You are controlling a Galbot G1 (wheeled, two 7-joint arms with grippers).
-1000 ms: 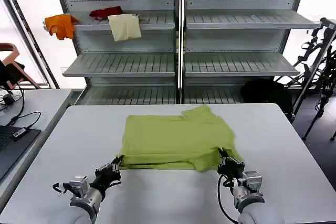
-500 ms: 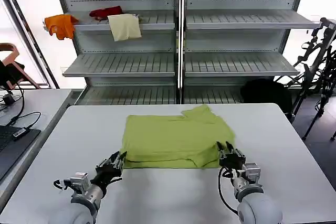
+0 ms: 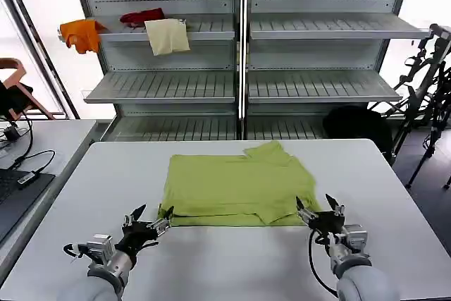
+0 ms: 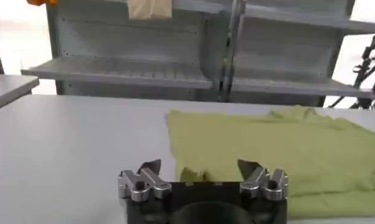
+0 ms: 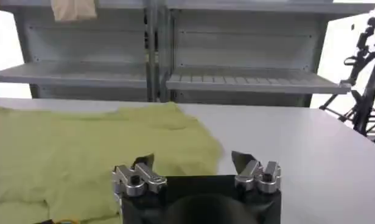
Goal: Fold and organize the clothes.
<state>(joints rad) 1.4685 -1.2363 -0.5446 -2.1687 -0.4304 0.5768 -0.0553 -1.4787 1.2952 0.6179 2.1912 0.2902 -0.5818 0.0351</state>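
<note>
Currently both arms reach low over the near part of the white table, wrists roughly level with the tabletop and fingers pointing toward the shelving. Left gripper sits just off the near left corner of the lime-green T-shirt, jaws spread wide, holding nothing; in the left wrist view its fingertips frame the shirt's near edge without touching fabric. Right gripper sits at the near right corner, jaws likewise parted and empty, one finger over the hem and the other over bare table. T-shirt lies mid-table, folded into a flat rectangular stack of soft matte fabric, layered near edge, one sleeve bunched at the far right. Grey metal shelving unit behind: upper left shelf holds an orange cloth, a dark red cloth and a cream cloth draped over the shelf lip.
</note>
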